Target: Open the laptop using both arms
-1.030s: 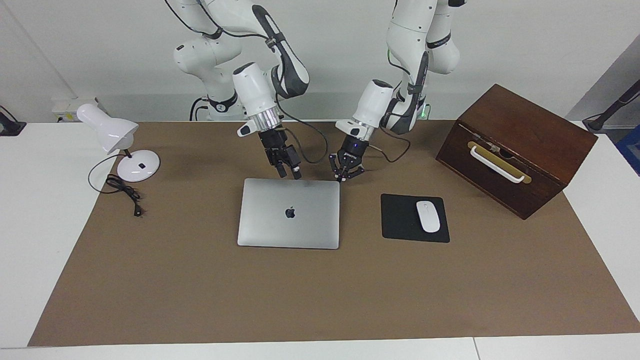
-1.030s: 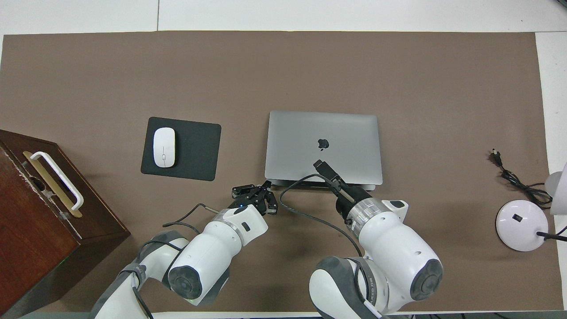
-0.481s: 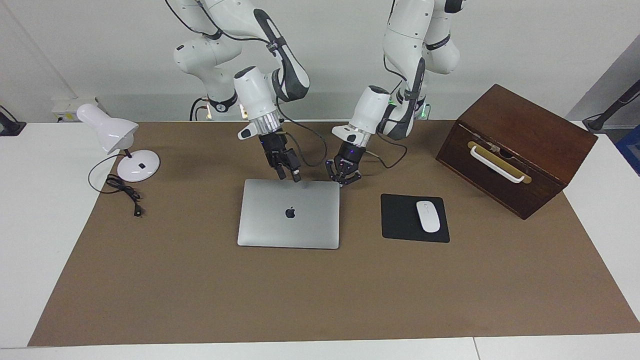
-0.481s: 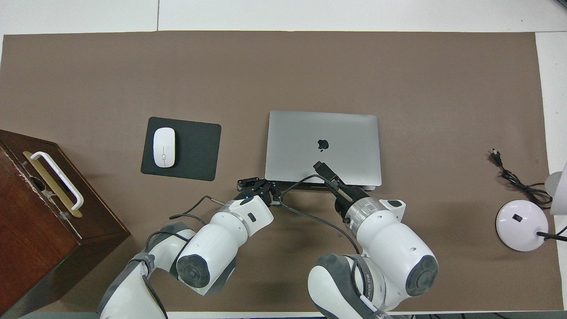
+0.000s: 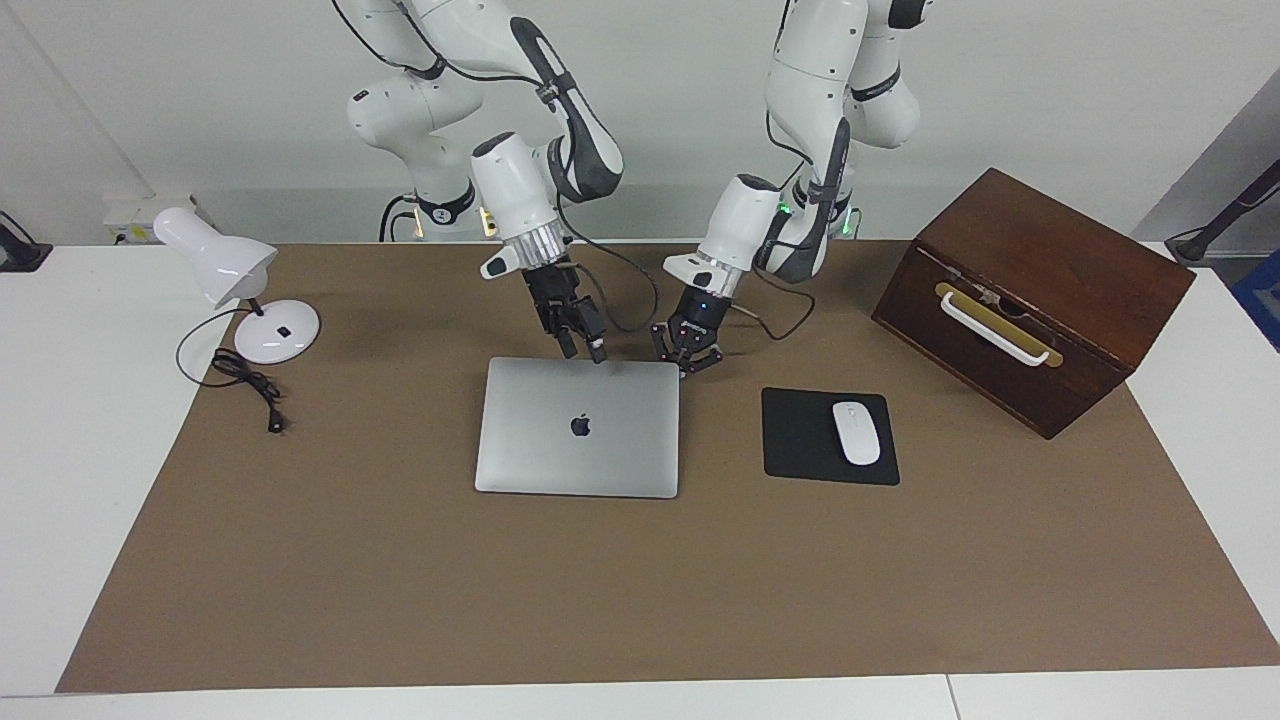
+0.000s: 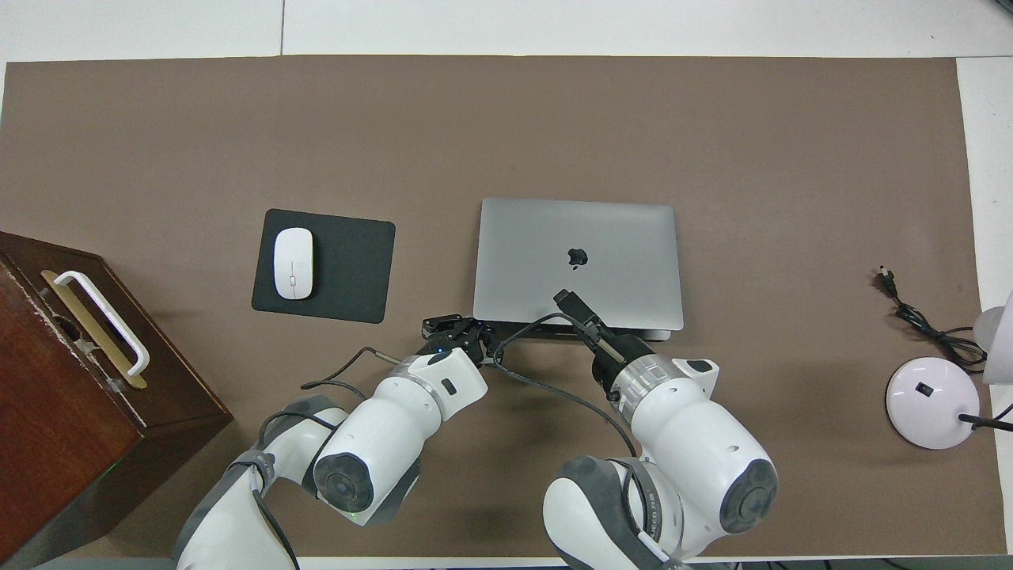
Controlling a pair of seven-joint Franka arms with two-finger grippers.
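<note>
Brown matting (image 5: pixel 400 580) covers the white counter (image 5: pixel 60 450) in front of you, and a plain white wall stands at the robots' end. Toward the right arm's end you see a white desk lamp (image 5: pixel 235 285) with its black cord (image 5: pixel 245 385) lying beside the base. Toward the left arm's end there is a black mouse pad (image 5: pixel 800 440) with a white mouse (image 5: pixel 856 432) on it, and a dark wooden box (image 5: pixel 1035 295) with a white handle stands nearer to the robots than the pad.

Your laptop (image 5: pixel 578 427) lies slightly open in the middle of the mat, between the lamp and the mouse pad, the logo facing up. Nothing lies on its lid.

Your left hand (image 5: pixel 688 366) is fully closed, holds nothing, and sits at the laptop's corner nearest the robots on the mouse pad's side. Your right hand (image 5: pixel 583 345) is low over the laptop's edge nearest the robots; I cannot tell how far it is open, or whether it touches the lid.
</note>
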